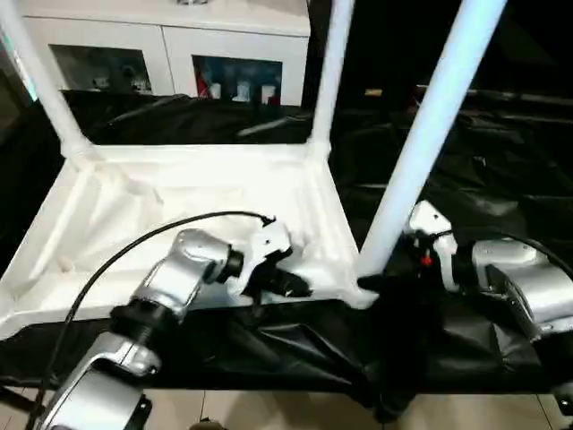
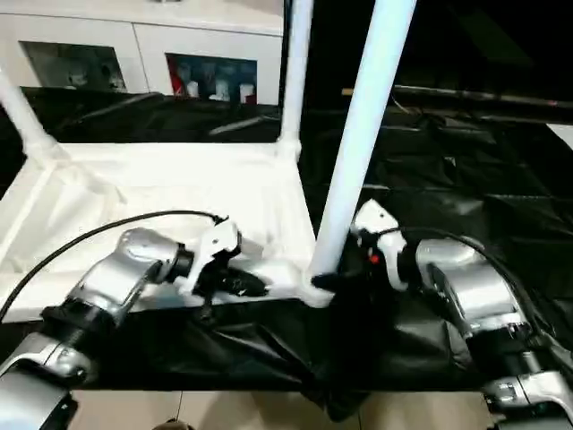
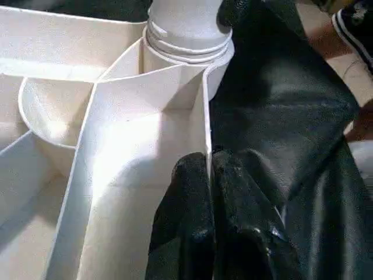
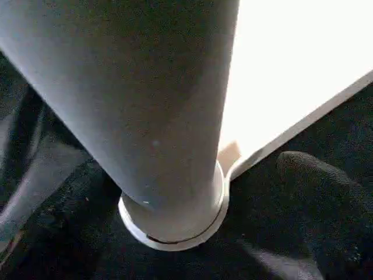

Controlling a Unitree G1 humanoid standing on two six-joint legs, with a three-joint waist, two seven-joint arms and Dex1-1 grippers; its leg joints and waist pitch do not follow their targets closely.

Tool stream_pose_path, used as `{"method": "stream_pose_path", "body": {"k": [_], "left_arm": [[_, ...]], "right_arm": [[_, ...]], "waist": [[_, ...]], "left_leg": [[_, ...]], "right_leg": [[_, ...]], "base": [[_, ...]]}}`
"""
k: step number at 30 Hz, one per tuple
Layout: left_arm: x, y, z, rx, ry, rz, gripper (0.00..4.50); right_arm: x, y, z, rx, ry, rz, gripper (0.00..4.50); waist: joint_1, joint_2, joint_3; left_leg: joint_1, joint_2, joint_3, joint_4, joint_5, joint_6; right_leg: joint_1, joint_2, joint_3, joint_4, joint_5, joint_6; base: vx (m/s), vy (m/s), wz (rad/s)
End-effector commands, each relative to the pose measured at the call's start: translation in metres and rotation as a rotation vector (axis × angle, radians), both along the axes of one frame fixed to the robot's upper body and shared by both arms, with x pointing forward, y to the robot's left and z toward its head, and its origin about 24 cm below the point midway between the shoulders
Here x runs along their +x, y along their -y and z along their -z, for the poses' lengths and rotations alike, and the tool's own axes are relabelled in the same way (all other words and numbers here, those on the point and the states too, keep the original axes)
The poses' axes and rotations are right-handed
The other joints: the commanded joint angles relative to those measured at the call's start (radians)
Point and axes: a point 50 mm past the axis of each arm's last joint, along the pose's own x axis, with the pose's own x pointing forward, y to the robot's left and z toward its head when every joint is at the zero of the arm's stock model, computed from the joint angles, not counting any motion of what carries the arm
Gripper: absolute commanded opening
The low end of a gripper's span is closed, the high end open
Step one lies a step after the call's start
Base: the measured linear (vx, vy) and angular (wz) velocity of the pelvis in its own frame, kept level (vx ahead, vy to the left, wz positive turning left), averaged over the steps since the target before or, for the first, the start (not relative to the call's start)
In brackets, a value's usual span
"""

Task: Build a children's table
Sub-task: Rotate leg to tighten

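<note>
Bright overhead light washes my white tabletop to glare, the black sheeting stays dim with faint sheen, the near leg looms shadowed and soft, and both head views look blurry.

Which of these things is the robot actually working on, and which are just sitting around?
Part of the job:
white tabletop
near leg
far legs
left claw, on the tabletop's rim

Just lying about:
black sheeting
cabinet behind

I can read no text, label, brand or number anywhere around me. The items behind the cabinet's glass doors are too blurred to make out.
</note>
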Motion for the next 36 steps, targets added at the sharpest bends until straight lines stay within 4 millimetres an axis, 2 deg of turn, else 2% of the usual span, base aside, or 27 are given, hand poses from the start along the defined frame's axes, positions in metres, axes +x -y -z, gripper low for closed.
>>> {"method": "stream_pose_path", "body": {"k": [1,5,7,10,16,22,23,28,30,31,32,33,34,35,36], "left_arm": [[-0.008,0.018,-0.007,-0.081,-0.018,0.109,0.0],[-0.009,0.017,-0.007,-0.078,-0.017,0.108,0.0],[-0.009,0.017,-0.008,-0.075,-0.018,0.109,0.0],[-0.01,0.017,-0.008,-0.073,-0.018,0.109,0.0],[-0.01,0.016,-0.007,-0.068,-0.018,0.108,0.0],[-0.01,0.016,-0.006,-0.067,-0.013,0.098,0.0],[-0.009,0.016,-0.005,-0.066,-0.007,0.08,0.0],[0.001,0.024,-0.001,-0.047,0.042,-0.038,0.0],[0.012,0.03,0.002,-0.014,0.084,-0.161,0.0],[0.012,0.03,0.002,-0.014,0.084,-0.161,0.0],[0.012,0.03,0.002,-0.014,0.084,-0.161,0.0],[0.023,0.042,0.002,0.003,0.123,-0.294,0.0],[0.023,0.042,0.002,0.003,0.123,-0.294,0.0],[0.027,0.051,0.002,0.006,0.133,-0.356,0.0],[0.027,0.051,0.002,0.006,0.133,-0.356,0.0]], "right_arm": [[0.0,-0.004,0.002,-0.031,0.013,-0.014,4.18],[0.001,-0.007,0.001,-0.01,0.018,-0.017,4.02],[0.001,-0.009,0.001,0.0,0.017,-0.024,3.68],[0.001,-0.009,0.001,0.005,0.014,-0.031,3.56],[-0.003,-0.013,0.003,0.035,-0.005,-0.053,2.89],[-0.004,-0.014,0.005,0.055,-0.014,-0.051,2.5],[-0.003,-0.016,0.005,0.081,-0.008,-0.03,2.3],[0.008,-0.025,0.015,0.132,0.02,0.127,2.15],[0.018,-0.029,0.025,0.126,0.041,0.278,2.12],[0.018,-0.029,0.025,0.126,0.041,0.278,2.1],[0.018,-0.029,0.025,0.126,0.041,0.278,2.1],[0.029,-0.035,0.036,0.108,0.048,0.468,2.1],[0.029,-0.035,0.036,0.108,0.048,0.468,2.06],[0.035,-0.04,0.041,0.093,0.049,0.589,2.05],[0.035,-0.04,0.041,0.093,0.049,0.589,2.04]], "waist": [[-0.001,-0.013,-0.056],[-0.002,-0.013,-0.058],[-0.004,-0.013,-0.059],[-0.008,-0.012,-0.058],[-0.009,-0.014,-0.06],[-0.009,-0.018,-0.06],[-0.009,-0.016,-0.06],[-0.018,-0.018,-0.057],[-0.022,-0.02,-0.057],[-0.026,-0.02,-0.055],[-0.023,-0.02,-0.058],[-0.022,-0.019,-0.059],[-0.027,-0.018,-0.056],[-0.029,-0.018,-0.057],[-0.031,-0.018,-0.059]], "left_leg": [[0.008,0.005,0.012,-0.061,-0.285,0.033],[0.007,0.004,0.012,-0.06,-0.278,0.033],[0.007,0.005,0.012,-0.06,-0.268,0.034],[0.006,0.004,0.013,-0.059,-0.265,0.037],[0.006,0.004,0.013,-0.057,-0.257,0.04],[0.006,0.004,0.014,-0.056,-0.246,0.045],[0.006,0.004,0.014,-0.056,-0.248,0.046],[0.004,0.001,0.012,-0.059,-0.277,0.021],[0.006,0.001,0.01,-0.06,-0.297,0.011],[0.01,-0.002,0.01,-0.06,-0.318,0.002],[0.012,-0.001,0.009,-0.059,-0.32,-0.001],[0.008,0.0,0.008,-0.059,-0.306,0.006],[0.011,-0.002,0.012,-0.058,-0.305,0.005],[0.011,-0.003,0.007,-0.059,-0.321,-0.009],[0.009,-0.005,0.007,-0.059,-0.318,-0.013]], "right_leg": [[0.045,-0.031,0.02,-0.071,-0.3,-0.192],[0.045,-0.03,0.02,-0.071,-0.295,-0.187],[0.046,-0.03,0.02,-0.068,-0.275,-0.193],[0.046,-0.028,0.019,-0.068,-0.262,-0.198],[0.047,-0.029,0.02,-0.066,-0.256,-0.201],[0.048,-0.029,0.02,-0.065,-0.251,-0.203],[0.047,-0.029,0.02,-0.065,-0.251,-0.203],[0.044,-0.029,0.018,-0.071,-0.316,-0.182],[0.042,-0.03,0.017,-0.075,-0.351,-0.169],[0.036,-0.028,0.015,-0.08,-0.389,-0.159],[0.039,-0.032,0.016,-0.081,-0.395,-0.155],[0.042,-0.031,0.017,-0.079,-0.369,-0.153],[0.032,-0.027,0.019,-0.08,-0.362,-0.157],[0.036,-0.029,0.016,-0.08,-0.386,-0.153],[0.038,-0.029,0.016,-0.079,-0.389,-0.153]], "base": [[0.0,0.0,0.0],[0.0,0.0,0.0],[0.0,0.0,0.0],[0.0,0.0,0.0],[0.0,0.0,0.0],[0.0,0.0,0.0],[0.0,0.0,0.0],[0.0,0.0,0.0],[0.0,0.0,0.0],[0.0,0.0,0.0],[0.0,0.0,0.0],[0.0,0.0,0.0],[0.0,0.0,0.0],[0.0,0.0,0.0],[0.0,0.0,0.0]]}}
